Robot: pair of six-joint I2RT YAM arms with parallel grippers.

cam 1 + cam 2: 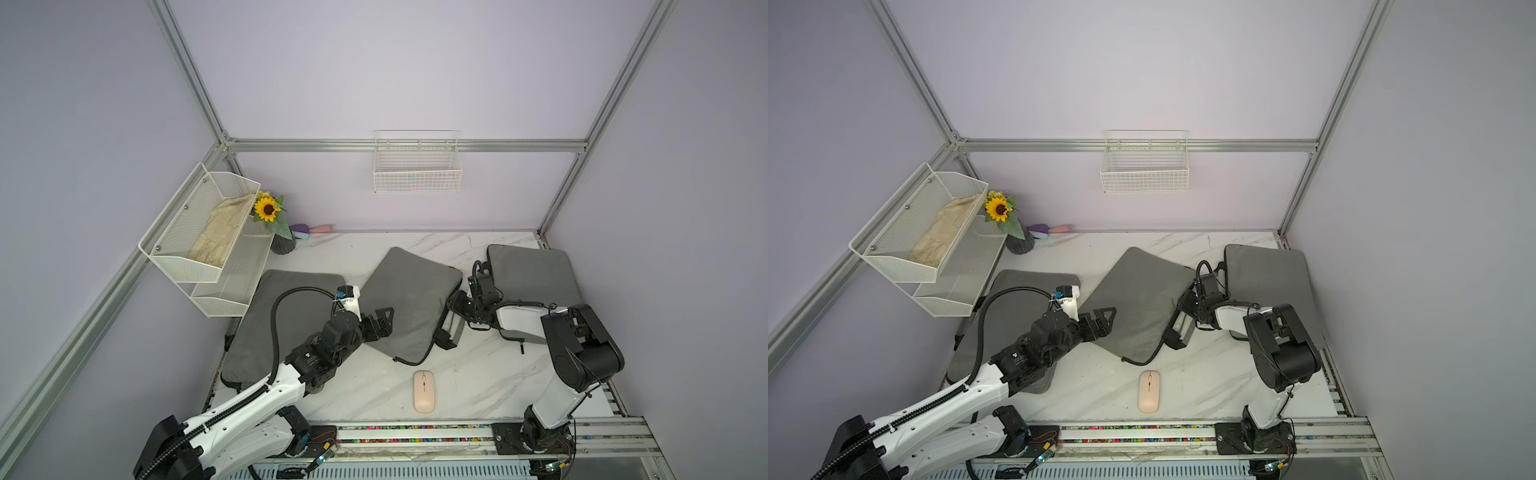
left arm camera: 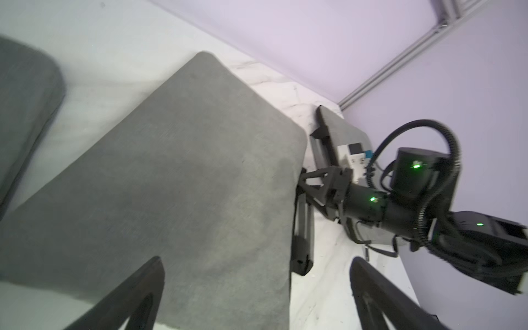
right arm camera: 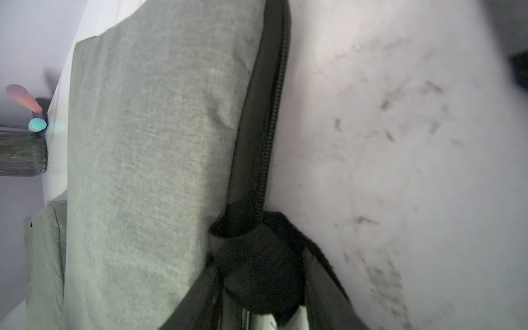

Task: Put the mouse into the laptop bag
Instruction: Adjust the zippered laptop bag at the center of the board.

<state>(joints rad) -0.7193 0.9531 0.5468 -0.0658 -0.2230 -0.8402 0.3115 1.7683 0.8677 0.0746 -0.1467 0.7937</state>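
**BAG NOT YET OPEN; MOUSE UNTOUCHED ON THE TABLE**

**Location.** The mouse, pale pink, lies flat on the marble table near its front edge. It is apart from both arms and just in front of the nearest corner of the laptop bag. That bag is the grey one lying skewed at the centre.

**Grippers.** The left gripper hangs over the bag's left edge, jaws spread wide with nothing between them. The right gripper is at the bag's right edge, by the zip and close to the black handle. The left wrist view shows it against that edge. Whether its jaws have met on cloth I cannot tell.

**Assessment.** The step in hand appears to be taking hold of the zip side to make a mouth. No gap shows along the zip.

**Recommendation.**
1. The right gripper should take the upper lip or the zip pull only, not both layers and not the handle.
2. Soft cloth will likely slide on smooth marble, so the left gripper should pin the bag before any pull.
3. Lift gently and keep the opening turned toward the mouse.
4. Leave the mouse alone until the mouth stands open.
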